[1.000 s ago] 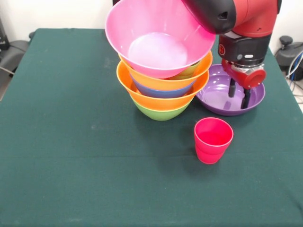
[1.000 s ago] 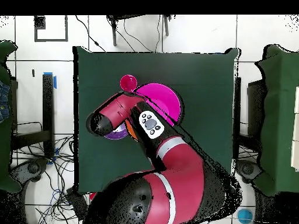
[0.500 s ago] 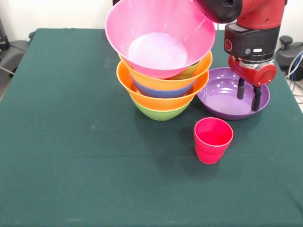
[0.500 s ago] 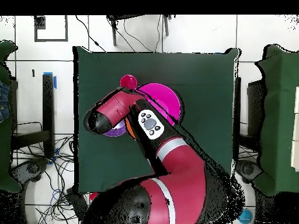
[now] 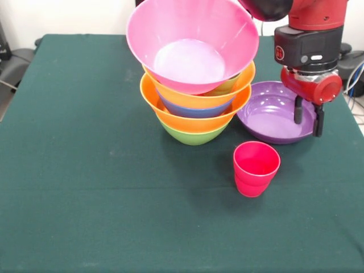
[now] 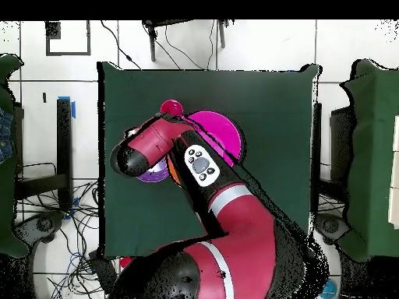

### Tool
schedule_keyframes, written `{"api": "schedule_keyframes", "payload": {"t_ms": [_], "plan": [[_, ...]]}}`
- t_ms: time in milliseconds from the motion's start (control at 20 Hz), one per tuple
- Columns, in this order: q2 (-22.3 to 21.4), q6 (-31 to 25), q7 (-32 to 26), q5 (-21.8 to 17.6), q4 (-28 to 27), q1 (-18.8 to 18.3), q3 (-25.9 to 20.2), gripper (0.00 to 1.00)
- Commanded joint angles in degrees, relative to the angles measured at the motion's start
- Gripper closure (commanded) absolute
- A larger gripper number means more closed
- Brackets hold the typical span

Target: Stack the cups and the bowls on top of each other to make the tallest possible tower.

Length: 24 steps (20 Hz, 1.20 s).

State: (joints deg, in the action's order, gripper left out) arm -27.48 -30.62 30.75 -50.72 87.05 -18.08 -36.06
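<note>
Six bowls were countable: five nested in the tower (image 5: 193, 85), namely a pink bowl (image 5: 190, 42), two orange bowls (image 5: 196, 111), a blue bowl (image 5: 193, 109) and a green bowl (image 5: 193, 135), plus one purple bowl (image 5: 273, 114) apart. Something yellow-green (image 5: 224, 86) peeked under the pink one. One red cup (image 5: 256, 168) stood alone.

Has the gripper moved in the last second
Yes. In the front view the gripper has shifted rightward, from over the middle of the purple bowl to its right rim, away from the tower.
</note>
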Motion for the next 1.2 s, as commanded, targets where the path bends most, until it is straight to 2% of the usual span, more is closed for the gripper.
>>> {"api": "schedule_keyframes", "payload": {"t_ms": [50, 250, 500, 900, 1200], "plan": [[1.0, 0.8, 2.4, -0.4, -2.7, -0.3, -0.4, 0.0], [1.4, -2.5, 0.6, 1.1, -2.6, -0.8, -0.5, 0.0], [3.2, -6.5, 1.1, 3.4, -4.2, 0.3, 0.8, 0.0], [5.5, -10.9, 5.4, 7.9, -7.2, 2.3, 3.4, 0.0], [7.5, -14.2, 9.7, 10.5, -10.0, 4.8, 7.1, 0.0]]}}
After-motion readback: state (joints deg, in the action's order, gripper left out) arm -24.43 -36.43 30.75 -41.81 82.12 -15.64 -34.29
